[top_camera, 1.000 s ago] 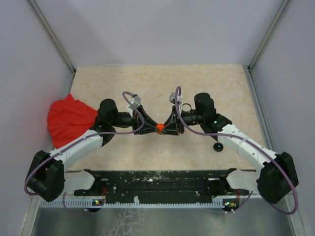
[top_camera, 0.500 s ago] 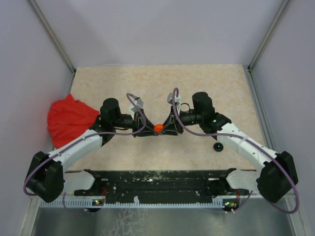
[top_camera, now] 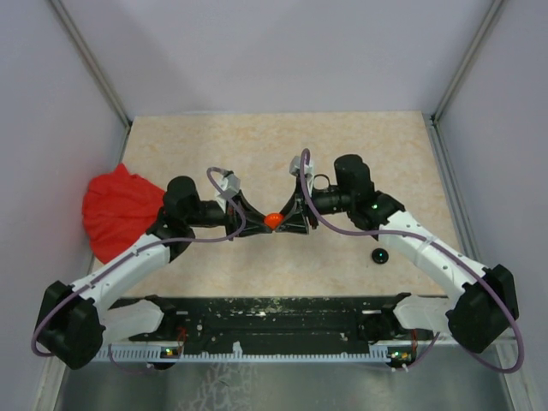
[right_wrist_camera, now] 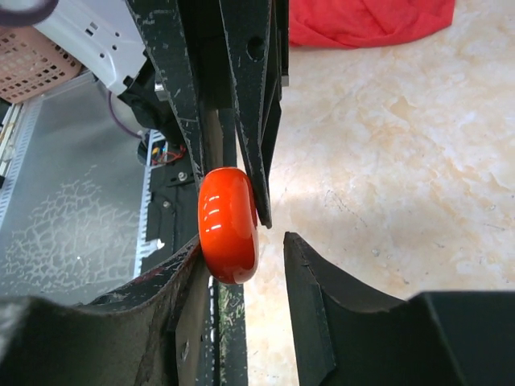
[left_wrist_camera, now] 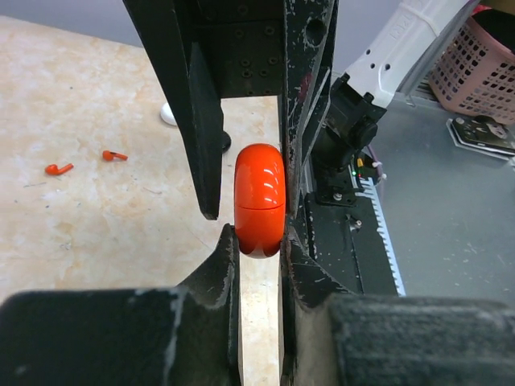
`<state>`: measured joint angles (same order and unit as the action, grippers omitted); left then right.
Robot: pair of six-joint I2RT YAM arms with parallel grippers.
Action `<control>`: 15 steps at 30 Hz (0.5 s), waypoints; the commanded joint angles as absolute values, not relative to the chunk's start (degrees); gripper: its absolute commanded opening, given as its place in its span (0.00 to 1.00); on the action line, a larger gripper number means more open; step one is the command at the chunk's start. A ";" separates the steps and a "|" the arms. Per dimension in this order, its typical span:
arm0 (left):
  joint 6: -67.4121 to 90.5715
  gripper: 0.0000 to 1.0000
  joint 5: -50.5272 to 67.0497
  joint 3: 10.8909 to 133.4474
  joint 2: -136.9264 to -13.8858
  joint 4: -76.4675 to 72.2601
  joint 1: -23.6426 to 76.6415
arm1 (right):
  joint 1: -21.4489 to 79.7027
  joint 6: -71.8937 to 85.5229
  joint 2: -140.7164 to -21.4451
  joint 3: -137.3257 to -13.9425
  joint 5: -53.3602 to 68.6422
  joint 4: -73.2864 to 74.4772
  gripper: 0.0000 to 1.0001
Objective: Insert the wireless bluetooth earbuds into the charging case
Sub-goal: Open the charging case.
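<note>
The orange round charging case (top_camera: 272, 220) hangs above the table's middle, closed, between both grippers. My left gripper (top_camera: 259, 223) is shut on it: in the left wrist view both fingertips press its lower sides (left_wrist_camera: 259, 211). My right gripper (top_camera: 286, 220) is open around the same case (right_wrist_camera: 228, 223); one finger touches it and the other stands apart with a gap. Two tiny orange earbuds (left_wrist_camera: 58, 169) (left_wrist_camera: 114, 155) lie on the table below, seen only in the left wrist view.
A red cloth (top_camera: 120, 210) lies at the left table edge. A small black disc (top_camera: 378, 255) lies under the right arm. A white piece (left_wrist_camera: 167, 115) shows partly behind the right gripper's finger. A pink basket (left_wrist_camera: 481, 64) stands off the table's near side.
The case and both grippers have shifted slightly left. The left arm's wrist and elbow have moved left and nearer.
</note>
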<state>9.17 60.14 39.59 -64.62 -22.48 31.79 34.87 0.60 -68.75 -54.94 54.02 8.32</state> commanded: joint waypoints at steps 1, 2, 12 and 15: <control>9.85 0.00 59.00 36.40 -63.12 -29.32 32.14 | 35.42 0.41 -67.81 -58.65 52.93 7.32 0.42; 10.42 0.00 59.07 35.84 -63.14 -30.49 32.23 | 35.42 0.55 -67.73 -58.89 52.92 7.23 0.42; 11.42 0.00 61.05 33.96 -62.75 -32.78 32.18 | 35.42 1.79 -66.64 -59.57 49.22 6.65 0.41; 10.72 0.00 61.25 33.60 -62.20 -31.88 32.31 | 35.42 1.95 -65.99 -60.13 47.85 7.31 0.40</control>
<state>10.76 58.89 34.65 -63.72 -30.83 31.77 35.14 1.72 -68.47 -56.07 51.57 9.52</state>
